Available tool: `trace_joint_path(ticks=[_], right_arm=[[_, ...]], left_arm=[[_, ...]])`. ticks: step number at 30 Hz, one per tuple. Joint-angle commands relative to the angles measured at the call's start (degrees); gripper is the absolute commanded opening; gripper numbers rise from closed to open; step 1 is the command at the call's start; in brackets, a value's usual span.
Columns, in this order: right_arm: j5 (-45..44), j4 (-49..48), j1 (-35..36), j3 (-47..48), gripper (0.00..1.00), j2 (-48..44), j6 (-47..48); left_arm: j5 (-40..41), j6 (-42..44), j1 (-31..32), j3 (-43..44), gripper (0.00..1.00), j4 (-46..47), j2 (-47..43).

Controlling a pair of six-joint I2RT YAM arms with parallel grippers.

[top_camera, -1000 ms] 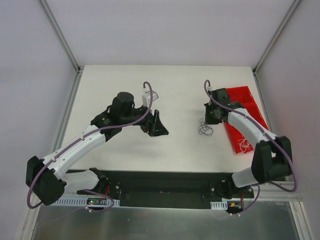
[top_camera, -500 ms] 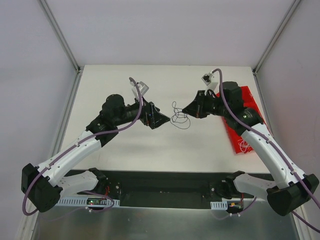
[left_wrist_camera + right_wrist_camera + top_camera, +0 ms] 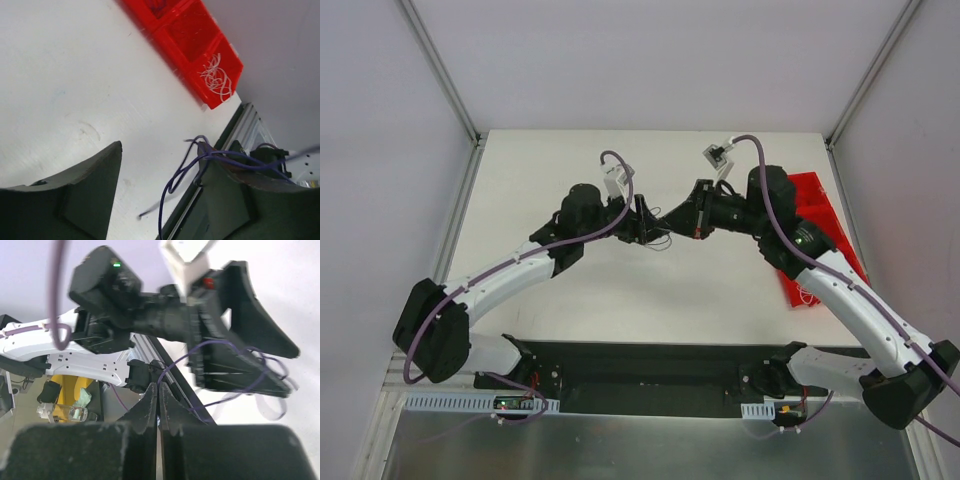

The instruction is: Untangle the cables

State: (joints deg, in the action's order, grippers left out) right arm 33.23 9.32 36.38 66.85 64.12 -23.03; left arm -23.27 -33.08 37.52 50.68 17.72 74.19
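The cables are thin dark purple wires in a loose loop [image 3: 660, 238], hanging above the table's middle between the two grippers. My right gripper [image 3: 672, 222] is shut on one strand; in the right wrist view the wire [image 3: 200, 347] rises from the closed fingertips [image 3: 158, 387] and loops around the left gripper's fingers [image 3: 245, 340]. My left gripper [image 3: 644, 226] is open. In the left wrist view [image 3: 160, 147] the purple wire [image 3: 182, 172] drapes over the right finger [image 3: 225, 195] and hangs in the gap. No red strand shows in the tangle.
A red compartment tray [image 3: 823, 215] lies at the table's right edge, with pale curly wires [image 3: 807, 290] in its near compartment; it also shows in the left wrist view [image 3: 192, 37]. The table [image 3: 570, 170] is white, with metal frame posts at the far corners.
My right gripper has carried the wire loop left from beside the red tray to the table's middle. My left gripper has swung right to meet it, and the wire now drapes over its finger.
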Motion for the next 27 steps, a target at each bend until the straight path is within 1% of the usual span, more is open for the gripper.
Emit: trace_joint_path(ticks=[1,3,5,8,10,13,18,20,21,23,25,27], right_arm=[[-1.4,-4.1,1.1,3.0,0.00,-2.6,-1.9],[-4.0,-1.2,0.9,5.9,0.00,-3.9,0.2],[-5.7,1.0,0.1,9.9,0.00,-4.3,1.7],[-9.3,4.2,-1.4,14.9,0.00,-4.0,4.9],[-8.5,4.8,-3.5,17.6,0.00,-3.3,5.6],[-6.8,5.2,-5.9,21.3,0.00,-1.7,5.8],[-6.2,6.1,-7.8,25.3,0.00,0.0,6.5],[-7.3,6.3,-8.0,26.1,0.00,-0.1,7.3],[-8.1,6.8,-8.0,26.6,0.00,-0.2,8.0],[-9.2,7.9,-8.1,27.6,0.00,0.0,9.4],[-9.5,8.6,-8.1,27.8,0.00,0.2,10.5],[-10.6,8.7,-8.2,27.3,0.00,0.0,11.2]], left_arm=[[5.5,-1.4,0.1,2.7,0.55,-4.9,5.4],[5.7,-1.0,0.0,2.2,0.49,-8.4,7.8],[5.8,-2.1,-0.1,-0.4,0.42,-9.2,9.1],[4.0,-3.0,-0.1,-4.8,0.37,-8.8,9.8],[4.5,-2.4,-0.1,-8.4,0.34,-8.8,8.6],[6.6,-1.1,-0.1,-12.8,0.33,-9.2,5.2],[9.0,1.6,-0.2,-14.9,0.27,-11.2,0.5],[7.4,3.1,-0.2,-15.2,0.29,-11.3,-0.4],[6.6,3.6,-0.2,-15.4,0.32,-11.3,-1.0],[5.5,4.5,-0.2,-16.5,0.44,-11.0,-2.9],[3.4,5.6,-0.2,-18.6,0.51,-8.4,-6.2],[5.0,5.7,-0.1,-20.3,0.59,-7.4,-11.2]])
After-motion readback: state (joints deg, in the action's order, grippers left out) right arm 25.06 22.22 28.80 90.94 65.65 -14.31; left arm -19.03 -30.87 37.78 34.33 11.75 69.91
